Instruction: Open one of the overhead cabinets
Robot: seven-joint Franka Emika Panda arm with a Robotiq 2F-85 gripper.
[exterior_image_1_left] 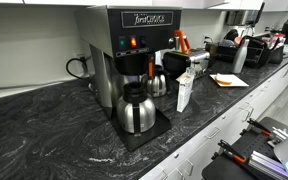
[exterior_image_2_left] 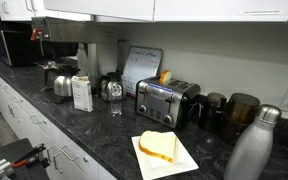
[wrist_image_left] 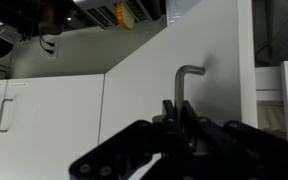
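Note:
In the wrist view my gripper (wrist_image_left: pixel 181 112) is shut on the grey metal bar handle (wrist_image_left: pixel 188 80) of a white overhead cabinet door (wrist_image_left: pixel 144 90). The handle runs up from between the fingers and bends at its top. The door stands at an angle, with its free edge (wrist_image_left: pixel 252 60) beside the dark gap. Other closed white doors (wrist_image_left: pixel 34 120) show at the left. In an exterior view only the undersides of the overhead cabinets (exterior_image_2_left: pixel 184 8) show along the top. The gripper and most of the arm are not seen in either exterior view.
On the dark counter (exterior_image_1_left: pixel 44 130) stand a coffee maker (exterior_image_1_left: pixel 134 45) with a steel carafe (exterior_image_1_left: pixel 136 110), a white carton (exterior_image_1_left: pixel 185 90), a toaster (exterior_image_2_left: pixel 166 100), a plate with bread and a steel bottle (exterior_image_2_left: pixel 252 145).

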